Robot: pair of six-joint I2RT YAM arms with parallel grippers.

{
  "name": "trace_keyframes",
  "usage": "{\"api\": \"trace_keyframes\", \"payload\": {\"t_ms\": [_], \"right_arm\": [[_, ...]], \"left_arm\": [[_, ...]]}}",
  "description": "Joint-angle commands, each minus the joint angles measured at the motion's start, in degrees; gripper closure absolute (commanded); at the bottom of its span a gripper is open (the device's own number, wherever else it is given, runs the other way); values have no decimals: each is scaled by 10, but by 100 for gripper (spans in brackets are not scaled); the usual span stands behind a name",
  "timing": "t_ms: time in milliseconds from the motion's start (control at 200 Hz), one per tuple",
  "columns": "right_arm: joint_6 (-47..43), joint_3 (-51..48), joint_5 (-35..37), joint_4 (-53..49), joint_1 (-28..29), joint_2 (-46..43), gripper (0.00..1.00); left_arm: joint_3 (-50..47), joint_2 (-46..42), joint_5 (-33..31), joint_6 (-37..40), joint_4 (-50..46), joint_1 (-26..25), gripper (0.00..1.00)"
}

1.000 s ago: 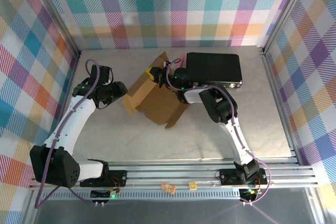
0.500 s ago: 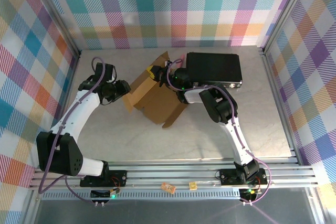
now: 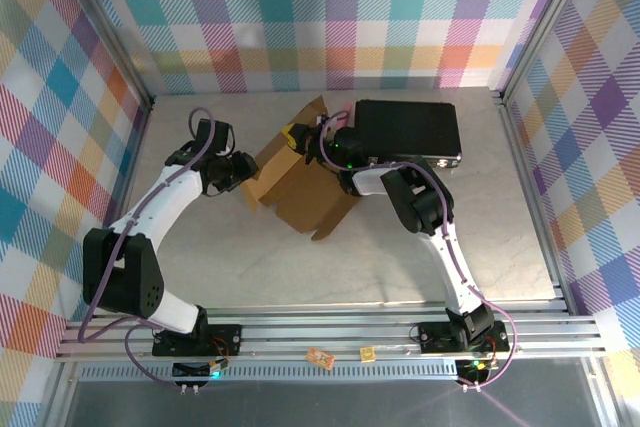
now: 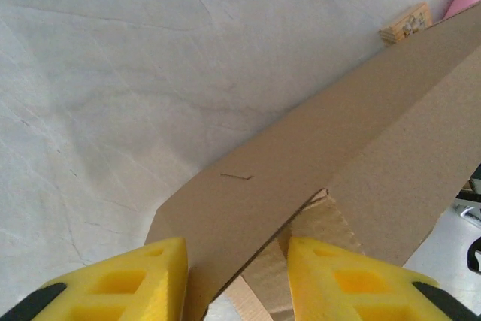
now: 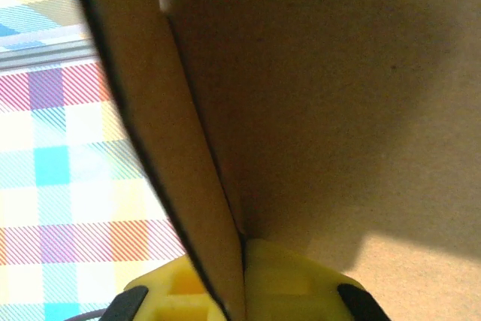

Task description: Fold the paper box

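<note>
Folding looked half done: right hand point(image 5: 242, 261) pinched a wall point(image 5: 338, 110) of the paper box point(image 3: 300, 187), left hand point(image 4: 237, 261) sat open around a flap point(image 4: 301, 155) it should squeeze next.

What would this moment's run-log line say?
left gripper: open, paper box flap between fingers | right gripper: shut on box wall | black case: beside box

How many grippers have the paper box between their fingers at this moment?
2. The left gripper straddles a flap on the left edge of the paper box, jaws apart; the right gripper is shut on its far panel, beside the black case.
</note>
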Motion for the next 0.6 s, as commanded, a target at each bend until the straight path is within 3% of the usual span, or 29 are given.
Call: {"api": "trace_keyframes", "payload": {"t_ms": [0, 100, 340, 475, 595], "right_arm": [[23, 4, 5, -64, 2, -15, 100], [20, 3, 9, -85, 2, -22, 100], [22, 2, 19, -116, 2, -34, 100], [23, -2, 26, -144, 2, -47, 100], [11, -8, 21, -183, -2, -66, 96]], "left_arm": [[-1, 7, -2, -41, 37, -16, 66], [-3, 5, -20, -62, 48, -22, 76], [17, 11, -49, -77, 51, -26, 80], [31, 29, -52, -66, 43, -26, 100], [53, 38, -75, -44, 6, -26, 100]]}}
